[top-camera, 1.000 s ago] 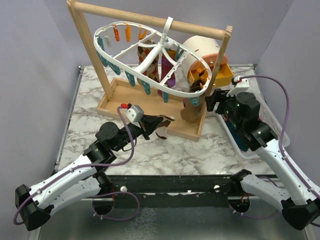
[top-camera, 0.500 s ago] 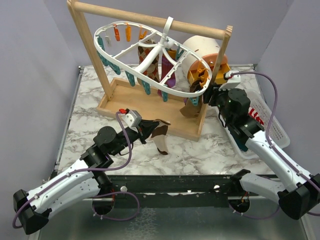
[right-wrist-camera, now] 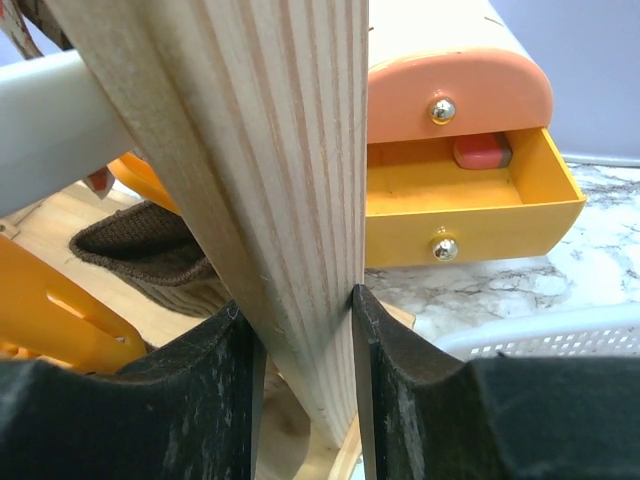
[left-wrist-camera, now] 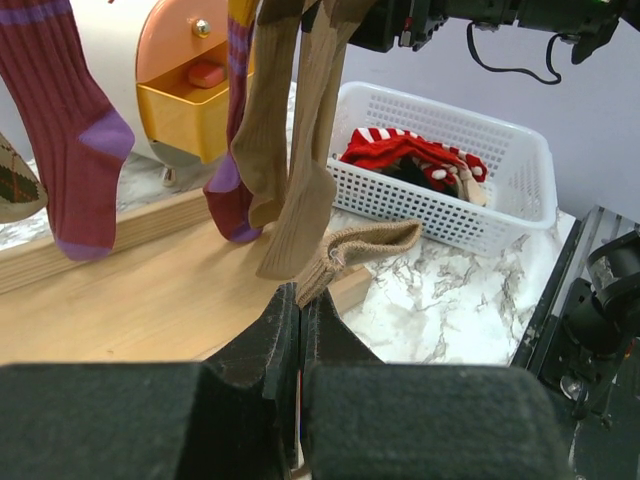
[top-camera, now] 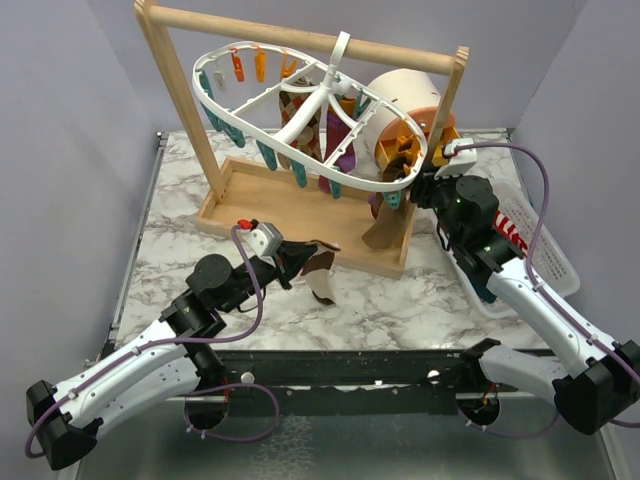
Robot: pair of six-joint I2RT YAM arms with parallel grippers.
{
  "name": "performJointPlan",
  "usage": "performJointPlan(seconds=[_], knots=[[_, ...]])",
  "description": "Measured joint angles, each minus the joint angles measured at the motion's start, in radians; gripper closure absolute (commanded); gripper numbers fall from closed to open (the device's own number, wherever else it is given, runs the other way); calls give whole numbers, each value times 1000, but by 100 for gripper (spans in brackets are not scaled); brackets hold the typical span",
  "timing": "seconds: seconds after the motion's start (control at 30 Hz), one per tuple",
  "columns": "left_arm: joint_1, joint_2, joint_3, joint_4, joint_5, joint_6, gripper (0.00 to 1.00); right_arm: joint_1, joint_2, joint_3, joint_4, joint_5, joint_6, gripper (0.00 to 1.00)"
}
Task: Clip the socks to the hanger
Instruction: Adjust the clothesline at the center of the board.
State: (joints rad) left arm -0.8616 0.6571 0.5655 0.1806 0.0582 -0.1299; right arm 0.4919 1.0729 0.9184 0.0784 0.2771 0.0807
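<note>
The hanger (top-camera: 320, 97), a white oval ring with spokes, hangs tilted by its hook from the rack (top-camera: 178, 90). It has orange clips (top-camera: 247, 66) on the far rim and teal clips (top-camera: 268, 155) along the near rim. Maroon socks (left-wrist-camera: 75, 120), tan socks (left-wrist-camera: 300, 150) and an argyle sock (top-camera: 298, 106) dangle from it. Another tan sock (left-wrist-camera: 370, 240) is pinched in the left end effector (left-wrist-camera: 300, 300), and a red-and-white striped one (left-wrist-camera: 400, 150) lies in the basket (left-wrist-camera: 500, 215).
</note>
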Motion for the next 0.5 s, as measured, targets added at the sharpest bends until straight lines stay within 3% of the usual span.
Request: performJointPlan(seconds=[0.27, 0.5], knots=[[0, -1, -7, 0, 0, 0, 100, -18, 11, 1, 12, -49, -15, 99], [0, -23, -19, -1, 0, 0, 100, -23, 79, 29, 61, -79, -30, 99]])
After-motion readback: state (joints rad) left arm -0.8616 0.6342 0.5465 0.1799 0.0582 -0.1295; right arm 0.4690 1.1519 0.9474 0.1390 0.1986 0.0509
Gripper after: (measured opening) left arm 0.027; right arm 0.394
